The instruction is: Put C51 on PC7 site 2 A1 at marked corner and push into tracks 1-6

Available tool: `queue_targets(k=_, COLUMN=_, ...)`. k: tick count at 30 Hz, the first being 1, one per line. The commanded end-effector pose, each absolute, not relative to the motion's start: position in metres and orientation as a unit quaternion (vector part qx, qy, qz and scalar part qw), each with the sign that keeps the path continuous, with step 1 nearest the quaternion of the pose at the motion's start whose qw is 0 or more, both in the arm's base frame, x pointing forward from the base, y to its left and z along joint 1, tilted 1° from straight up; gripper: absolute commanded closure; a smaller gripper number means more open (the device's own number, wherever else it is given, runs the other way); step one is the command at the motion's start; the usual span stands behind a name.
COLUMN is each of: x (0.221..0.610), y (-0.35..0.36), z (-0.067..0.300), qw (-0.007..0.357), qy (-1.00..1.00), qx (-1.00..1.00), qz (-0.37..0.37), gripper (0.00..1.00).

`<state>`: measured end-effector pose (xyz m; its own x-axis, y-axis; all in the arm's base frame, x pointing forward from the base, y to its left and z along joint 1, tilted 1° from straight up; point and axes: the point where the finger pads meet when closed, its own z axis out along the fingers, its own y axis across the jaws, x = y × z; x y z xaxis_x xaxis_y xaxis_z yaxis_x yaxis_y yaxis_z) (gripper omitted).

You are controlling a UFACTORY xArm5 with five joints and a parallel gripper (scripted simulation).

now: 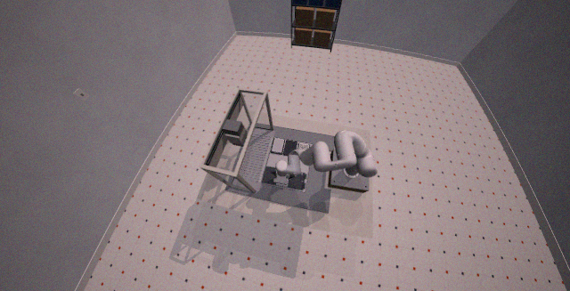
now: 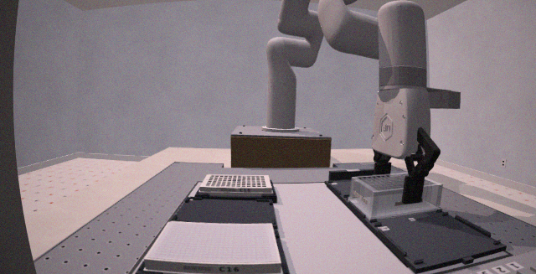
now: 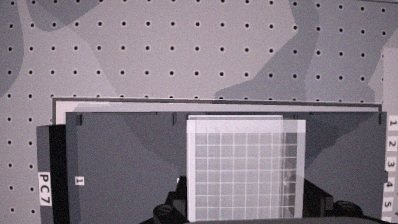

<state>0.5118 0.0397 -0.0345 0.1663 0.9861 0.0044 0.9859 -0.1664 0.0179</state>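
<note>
- Pale speckled floor point(image 1: 423, 220) point(image 2: 54, 186), grey walls; perforated table point(image 1: 312, 198) point(image 2: 100, 245) point(image 3: 160, 60).
- Gripper point(image 1: 282, 177) point(image 2: 398, 186) point(image 3: 239, 193) pinching C51 point(image 2: 364, 200) point(image 3: 242, 170), one finger either side; fingers plain in exterior, largely cropped in wrist.
- C51: one clear deep-well block, over site 2 of PC7 point(image 1: 299, 181) point(image 2: 444, 238) point(image 3: 120, 150). Flat seating and A1 corner: cannot tell.
- PC7: one carrier on the apron, outside the rails. Sites 1 and 3 bare; wrist shows its name and the "1" beside the handle point(image 3: 58, 175).
- Two plates nested: C15 point(image 1: 305, 146) point(image 2: 235, 182), C16 point(image 1: 278, 145) point(image 2: 213, 245). One vacant nest point(image 1: 291, 146) point(image 2: 228, 211) between them.
- Rails point(image 1: 258, 149) whole only from top, below one open frame point(image 1: 252, 134); wrist gives track numbers 1 to 5.
- One shelf rack point(image 1: 292, 28), top view only.
- Arm and gripper block much of C51 from above.
</note>
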Motion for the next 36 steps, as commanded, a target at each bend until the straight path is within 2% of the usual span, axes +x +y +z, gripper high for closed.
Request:
queue_targets(k=1, x=0.5135, y=0.0398, z=-0.0330, qw=0.007, qy=0.646, qx=0.764, qz=0.009, gripper=1.00)
queue_targets(k=13, x=0.5135, y=0.0398, z=-0.0330, qw=0.007, qy=0.646, qx=0.764, qz=0.009, gripper=1.00)
queue_targets(k=14, x=0.5135, y=0.0398, z=-0.0334, qw=0.007, qy=0.646, qx=0.764, qz=0.009, gripper=0.00)
queue_targets(k=36, x=0.5135, y=0.0398, z=-0.0334, qw=0.007, qy=0.646, qx=0.764, qz=0.009, gripper=0.00)
